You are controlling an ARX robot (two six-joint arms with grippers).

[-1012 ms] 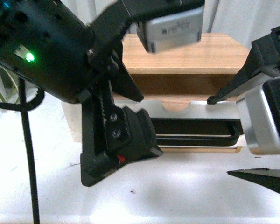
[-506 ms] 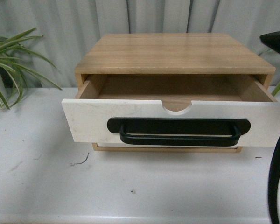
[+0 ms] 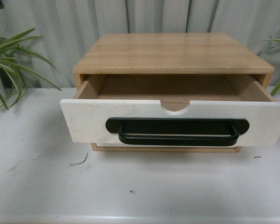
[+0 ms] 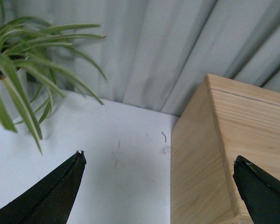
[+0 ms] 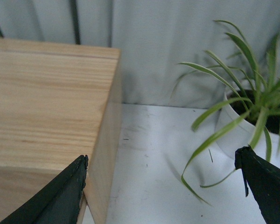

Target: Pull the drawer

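The drawer [image 3: 88,119] stands pulled partway out of the wooden cabinet [image 3: 175,52], its white front tilted a little, with the long black bar handle [image 3: 177,130] and a semicircular notch [image 3: 176,106] in its top edge. Its inside looks bare. Only a dark bit of one arm shows in the front view, at the top left corner. My left gripper [image 4: 158,161] is open, high beside the cabinet's left wall [image 4: 196,158], holding nothing. My right gripper [image 5: 161,161] is open too, by the cabinet's right top corner [image 5: 46,93], with nothing between its fingers.
A leafy plant [image 3: 9,60] stands at the back left of the white table [image 3: 144,186], and another in a white pot [image 5: 252,126] at the back right. A grey pleated curtain hangs behind the cabinet.
Both arms filled the front view a second ago by the handle; they have withdrawn, all but a bit of one at the top left corner. The drawer remains pulled out.
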